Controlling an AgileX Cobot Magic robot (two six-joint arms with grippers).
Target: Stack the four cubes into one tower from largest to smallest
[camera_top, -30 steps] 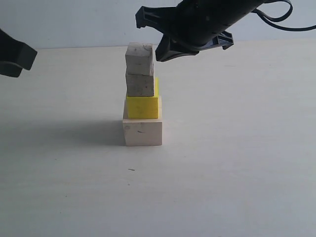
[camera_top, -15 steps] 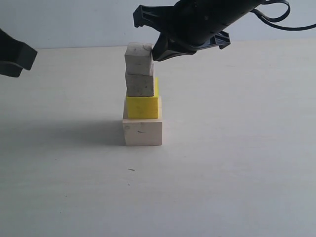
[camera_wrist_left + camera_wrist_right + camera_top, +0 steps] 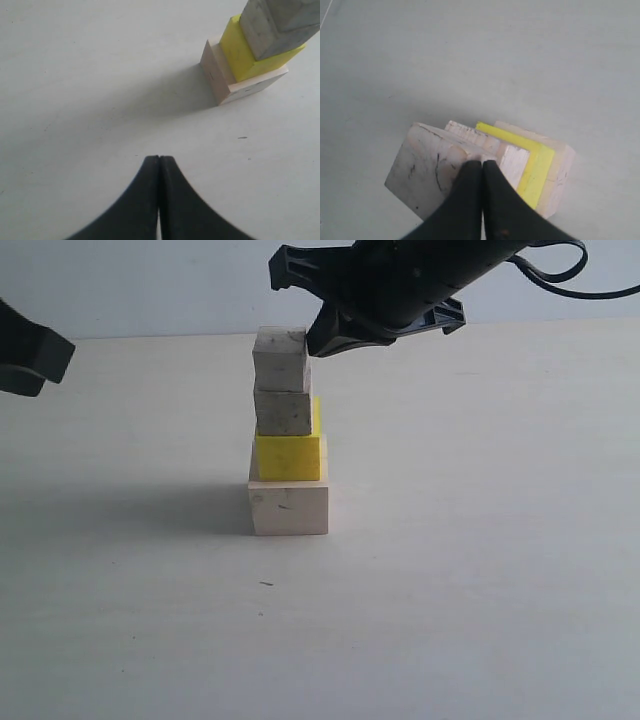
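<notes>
Right gripper (image 3: 318, 340) edged slightly left toward tower top since earlier frame; tower unmoved.

Exterior: large pale wooden cube (image 3: 289, 508) on white table (image 3: 480, 540), bright yellow cube (image 3: 288, 457) next, lower small greyish wooden cube (image 3: 283, 412), top small greyish wooden cube (image 3: 281, 360). Widest lowest for steadiness. Stack looks complete, I judge. Left gripper (image 3: 45, 352) parked far left, well apart.

Left wrist: my left fingers pressed together, empty; bare table between them and tower.

Right wrist: my right fingers pressed together, holding nothing, tips at top cube's edge; contact unclear. Nudge risk; free room above and rightward.
</notes>
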